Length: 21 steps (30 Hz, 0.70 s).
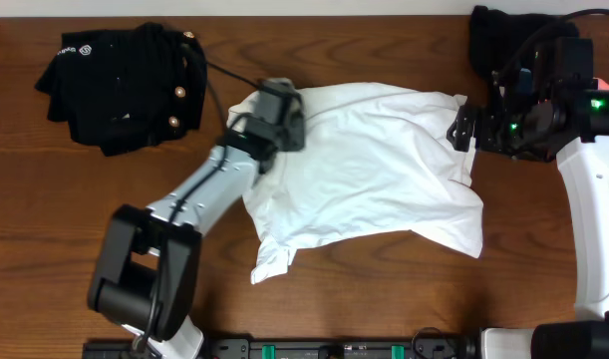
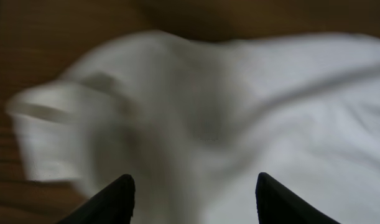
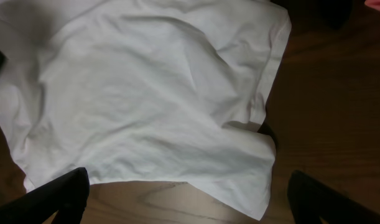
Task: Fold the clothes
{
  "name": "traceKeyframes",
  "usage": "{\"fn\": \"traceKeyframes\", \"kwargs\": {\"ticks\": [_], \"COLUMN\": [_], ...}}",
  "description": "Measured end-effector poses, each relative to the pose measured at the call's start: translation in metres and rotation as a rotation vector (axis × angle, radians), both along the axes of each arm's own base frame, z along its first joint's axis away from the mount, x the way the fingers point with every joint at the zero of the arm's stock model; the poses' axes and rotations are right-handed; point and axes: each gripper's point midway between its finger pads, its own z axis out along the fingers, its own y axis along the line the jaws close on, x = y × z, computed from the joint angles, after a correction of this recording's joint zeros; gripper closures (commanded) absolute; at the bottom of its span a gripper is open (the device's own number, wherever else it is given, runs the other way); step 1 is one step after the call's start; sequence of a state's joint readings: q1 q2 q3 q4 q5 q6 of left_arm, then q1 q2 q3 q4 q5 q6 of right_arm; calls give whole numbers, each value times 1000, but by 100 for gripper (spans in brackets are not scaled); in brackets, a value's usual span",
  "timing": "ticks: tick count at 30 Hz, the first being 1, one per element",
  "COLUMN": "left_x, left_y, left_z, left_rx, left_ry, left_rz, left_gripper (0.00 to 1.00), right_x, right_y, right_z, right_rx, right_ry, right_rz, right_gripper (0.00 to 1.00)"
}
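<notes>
A white T-shirt (image 1: 374,170) lies rumpled and spread on the wooden table; no chest print shows. My left gripper (image 1: 302,112) hovers over its upper left part, jaws open and empty above the white cloth (image 2: 196,118). My right gripper (image 1: 461,128) is at the shirt's right edge, open and empty; its view shows the shirt (image 3: 146,93) and bare table between the fingers (image 3: 186,196). A black garment with gold buttons (image 1: 125,85) lies at the far left. Another black piece (image 1: 498,35) lies at the far right, behind the right arm.
A pink piece (image 3: 377,3) shows at the top right corner of the right wrist view. A dark rail (image 1: 334,347) runs along the table's front edge. Bare wood (image 1: 45,219) lies left of the shirt.
</notes>
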<state>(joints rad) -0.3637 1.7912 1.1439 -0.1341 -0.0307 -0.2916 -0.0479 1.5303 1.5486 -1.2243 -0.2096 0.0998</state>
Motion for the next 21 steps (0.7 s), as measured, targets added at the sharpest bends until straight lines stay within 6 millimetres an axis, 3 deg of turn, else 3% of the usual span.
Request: {"fn": "traceKeyframes", "kwargs": {"ticks": [5, 9, 12, 16, 21], "left_x": [34, 48, 58, 62, 60], "left_y": [54, 81, 95, 104, 98], "left_z": [23, 31, 32, 17, -7], "left_rx": [-28, -52, -64, -73, -93], "left_ry": [-80, -123, -155, -134, -77], "left_rz": [128, 179, 208, 234, 217], "left_gripper": [36, 30, 24, 23, 23], "right_x": [0, 0, 0, 0, 0], "right_y": [0, 0, 0, 0, 0], "right_z": [0, 0, 0, 0, 0], "right_rx": [0, 0, 0, 0, 0], "right_ry": [-1, -1, -2, -2, -2], "right_rz": [0, 0, 0, 0, 0], "right_gripper": [1, 1, 1, 1, 1]}}
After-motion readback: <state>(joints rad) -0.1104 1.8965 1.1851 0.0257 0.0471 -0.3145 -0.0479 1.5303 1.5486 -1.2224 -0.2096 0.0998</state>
